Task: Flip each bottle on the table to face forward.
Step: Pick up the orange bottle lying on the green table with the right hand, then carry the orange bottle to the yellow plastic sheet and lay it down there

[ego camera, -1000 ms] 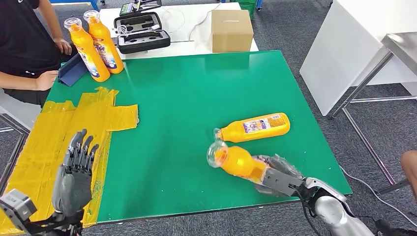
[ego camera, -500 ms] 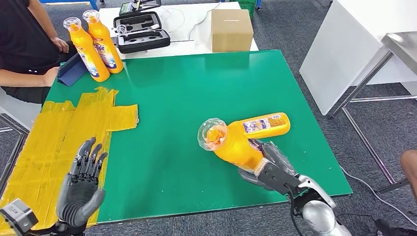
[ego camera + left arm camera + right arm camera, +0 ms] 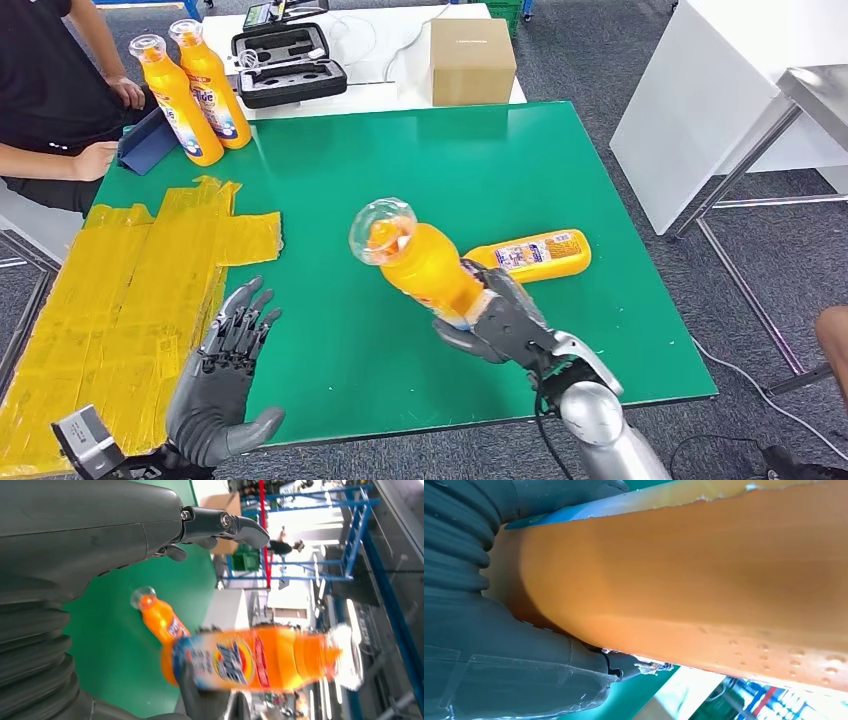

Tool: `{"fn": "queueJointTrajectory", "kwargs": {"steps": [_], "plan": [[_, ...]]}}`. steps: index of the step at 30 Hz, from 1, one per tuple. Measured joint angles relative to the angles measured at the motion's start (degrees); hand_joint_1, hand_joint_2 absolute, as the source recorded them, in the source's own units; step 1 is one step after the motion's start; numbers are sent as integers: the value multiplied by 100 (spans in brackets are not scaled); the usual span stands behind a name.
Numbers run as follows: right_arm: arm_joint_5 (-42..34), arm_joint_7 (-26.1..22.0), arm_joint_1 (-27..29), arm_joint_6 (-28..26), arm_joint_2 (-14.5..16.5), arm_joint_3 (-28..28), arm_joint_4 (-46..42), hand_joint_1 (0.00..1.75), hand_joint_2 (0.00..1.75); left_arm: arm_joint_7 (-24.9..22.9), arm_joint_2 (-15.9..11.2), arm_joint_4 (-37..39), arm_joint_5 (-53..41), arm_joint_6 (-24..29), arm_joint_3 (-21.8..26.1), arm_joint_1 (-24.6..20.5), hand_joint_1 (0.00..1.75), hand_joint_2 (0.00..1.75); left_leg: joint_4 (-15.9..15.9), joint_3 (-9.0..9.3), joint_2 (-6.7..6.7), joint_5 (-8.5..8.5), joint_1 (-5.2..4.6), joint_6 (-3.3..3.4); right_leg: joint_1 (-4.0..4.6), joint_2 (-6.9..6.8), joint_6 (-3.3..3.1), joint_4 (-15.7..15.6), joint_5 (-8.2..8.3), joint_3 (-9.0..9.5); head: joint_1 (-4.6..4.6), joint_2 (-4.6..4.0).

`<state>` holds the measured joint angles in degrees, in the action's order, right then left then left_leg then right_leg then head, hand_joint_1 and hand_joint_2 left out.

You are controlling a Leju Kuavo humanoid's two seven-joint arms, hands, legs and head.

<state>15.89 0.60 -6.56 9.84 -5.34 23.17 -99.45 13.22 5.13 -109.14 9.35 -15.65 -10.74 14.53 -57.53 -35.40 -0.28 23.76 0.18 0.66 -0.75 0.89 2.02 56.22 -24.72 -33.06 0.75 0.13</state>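
Above the green table (image 3: 400, 170) my right hand (image 3: 500, 325) grips an orange bottle (image 3: 430, 265) — tilted, cap up — while my left hand (image 3: 220, 385) hangs empty, fingers spread.

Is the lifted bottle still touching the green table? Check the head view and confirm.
No: the right robot hand holds the lifted bottle tilted in the air above the green table.

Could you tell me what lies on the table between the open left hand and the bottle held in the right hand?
Nothing: in the head view, bare green table separates the left hand from the held bottle.
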Motion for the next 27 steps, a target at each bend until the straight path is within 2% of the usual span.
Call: {"fn": "queueJointTrajectory", "kwargs": {"steps": [7,20,27], "plan": [[363,-24,-103,-2,192,758,272,175,175,-8,-8,2,40,-11,-267,-76,0,175,0,-8,0,0,0,0,0,0,0,1,0,-8,1,0],[365,-22,-559,124,135,1709,439,175,175,-96,-6,42,41,-17,-320,-169,0,175,0,-9,0,-1,-1,1,-1,0,0,1,0,-9,0,0],[339,39,-696,134,101,2001,432,175,175,-102,-6,62,-24,-20,-320,-173,0,175,0,-9,0,-1,0,1,-1,0,0,1,0,-10,1,0]]}}
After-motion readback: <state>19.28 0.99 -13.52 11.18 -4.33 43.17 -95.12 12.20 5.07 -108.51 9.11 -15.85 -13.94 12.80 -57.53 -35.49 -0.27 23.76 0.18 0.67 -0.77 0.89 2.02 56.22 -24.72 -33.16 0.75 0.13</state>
